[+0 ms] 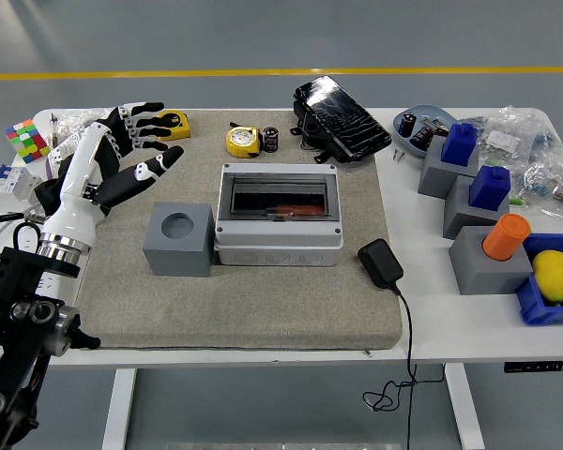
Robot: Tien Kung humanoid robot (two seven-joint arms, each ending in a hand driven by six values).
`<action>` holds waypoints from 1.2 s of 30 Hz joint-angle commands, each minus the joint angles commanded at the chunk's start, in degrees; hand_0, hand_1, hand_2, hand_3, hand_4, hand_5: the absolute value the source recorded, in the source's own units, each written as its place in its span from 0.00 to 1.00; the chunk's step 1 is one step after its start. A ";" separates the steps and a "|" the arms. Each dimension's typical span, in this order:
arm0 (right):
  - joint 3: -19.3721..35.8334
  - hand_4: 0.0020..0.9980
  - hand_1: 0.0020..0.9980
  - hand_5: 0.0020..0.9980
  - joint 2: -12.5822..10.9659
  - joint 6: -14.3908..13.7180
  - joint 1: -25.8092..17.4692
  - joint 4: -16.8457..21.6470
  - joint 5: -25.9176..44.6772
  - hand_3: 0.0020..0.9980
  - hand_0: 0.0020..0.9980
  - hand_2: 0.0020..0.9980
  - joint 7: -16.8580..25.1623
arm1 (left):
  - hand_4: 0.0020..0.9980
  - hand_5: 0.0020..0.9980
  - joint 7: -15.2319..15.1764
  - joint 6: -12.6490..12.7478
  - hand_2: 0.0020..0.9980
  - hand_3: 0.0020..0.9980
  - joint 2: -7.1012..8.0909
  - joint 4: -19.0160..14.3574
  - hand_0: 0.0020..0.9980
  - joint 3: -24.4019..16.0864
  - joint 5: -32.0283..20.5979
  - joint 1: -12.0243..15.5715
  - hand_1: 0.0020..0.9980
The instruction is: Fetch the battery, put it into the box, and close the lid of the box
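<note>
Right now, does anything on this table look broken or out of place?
Yes: the black device at the far edge of the mat lies askew, but doesn't look broken. The grey box and left hand look normal.

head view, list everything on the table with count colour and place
mat: 1, grey-beige, covers the table's left and middle
box: 1, grey with clear lid, mat centre
cube with round hole: 1, grey, touching or almost touching the box's left side
tape measures: 2, yellow, mat's far edge
battery: 1, black, right of a tape measure
black case: 1, far edge, centre
power adapter: 1, black, right of the box, cable hanging off the near edge
grey blocks: 3, at right, two topped blue, one orange
lemon: 1, yellow, in a blue tray, right edge
puzzle cube: 1, multicoloured, far left
left hand: 1, black and white, open above the mat's left side
</note>
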 joint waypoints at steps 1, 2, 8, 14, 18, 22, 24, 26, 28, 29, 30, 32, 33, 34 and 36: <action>0.03 1.00 0.71 0.67 0.00 0.00 -0.01 0.00 -0.03 0.77 0.75 0.74 -0.02 | 1.00 0.39 -0.02 0.00 0.64 0.70 -0.01 0.01 0.48 0.00 -0.01 -0.02 0.62; 0.01 1.00 0.71 0.67 -0.01 0.00 -0.02 0.00 -0.02 0.77 0.75 0.74 -0.03 | 1.00 0.39 0.00 -0.01 0.64 0.70 -0.04 0.03 0.48 0.00 0.01 -0.04 0.62; -0.09 1.00 0.71 0.67 -0.05 -0.01 -0.02 0.00 0.00 0.77 0.75 0.74 -0.03 | 1.00 0.39 -0.02 -0.01 0.64 0.70 -0.04 0.12 0.48 -0.02 0.01 0.00 0.62; -0.22 1.00 0.71 0.67 0.03 0.03 -0.04 0.00 0.08 0.77 0.75 0.74 0.02 | 1.00 0.39 -0.02 -0.01 0.64 0.70 -0.05 0.13 0.48 -0.01 0.01 -0.01 0.62; -0.20 1.00 0.71 0.67 -0.01 0.04 -0.03 0.00 0.01 0.77 0.75 0.74 -0.02 | 1.00 0.40 -0.01 0.00 0.64 0.70 -0.05 0.10 0.48 -0.01 0.01 -0.05 0.62; -0.17 1.00 0.71 0.67 -0.01 0.03 0.01 0.00 0.03 0.77 0.75 0.74 -0.02 | 1.00 0.40 0.02 -0.02 0.64 0.70 0.02 0.09 0.48 0.04 0.02 -0.06 0.62; -0.17 1.00 0.71 0.67 -0.01 0.01 0.03 0.00 0.03 0.77 0.75 0.74 0.01 | 1.00 0.40 0.01 -0.01 0.64 0.70 0.01 0.09 0.48 0.05 0.02 -0.08 0.62; -0.27 1.00 0.71 0.67 -0.01 0.04 0.03 0.00 0.11 0.77 0.75 0.74 0.02 | 1.00 0.40 0.03 -0.02 0.64 0.70 0.00 0.09 0.48 0.05 0.04 -0.08 0.62; -0.28 1.00 0.71 0.67 0.01 0.03 0.03 0.00 0.12 0.77 0.75 0.74 0.04 | 1.00 0.40 0.03 -0.02 0.64 0.70 0.01 0.07 0.48 0.06 0.02 -0.07 0.62; -0.30 1.00 0.71 0.67 0.02 0.03 0.03 0.00 0.15 0.77 0.75 0.74 0.04 | 1.00 0.40 0.04 -0.02 0.64 0.70 0.01 0.08 0.48 0.06 0.04 -0.06 0.62; -0.37 1.00 0.71 0.67 0.01 0.06 0.03 0.00 0.16 0.77 0.75 0.74 0.02 | 1.00 0.39 0.04 -0.03 0.64 0.70 0.01 0.08 0.48 0.05 0.03 -0.05 0.61; -0.34 1.00 0.71 0.67 0.02 0.04 0.02 0.00 0.13 0.77 0.75 0.74 0.03 | 1.00 0.39 0.02 -0.02 0.64 0.70 0.01 0.07 0.48 0.06 0.01 -0.05 0.61; -0.33 1.00 0.71 0.67 0.02 0.05 0.02 0.00 0.13 0.77 0.75 0.74 0.02 | 1.00 0.39 0.02 -0.02 0.64 0.70 0.01 0.08 0.48 0.05 0.01 -0.05 0.61; -0.33 1.00 0.71 0.67 0.02 0.05 0.01 0.00 0.11 0.77 0.75 0.74 0.01 | 1.00 0.39 0.03 -0.02 0.64 0.70 0.01 0.08 0.48 0.04 0.01 -0.04 0.61; -0.36 1.00 0.71 0.67 0.01 0.05 0.00 0.00 0.16 0.77 0.75 0.74 0.03 | 1.00 0.39 0.02 -0.02 0.64 0.70 0.01 0.05 0.48 0.02 0.00 -0.03 0.61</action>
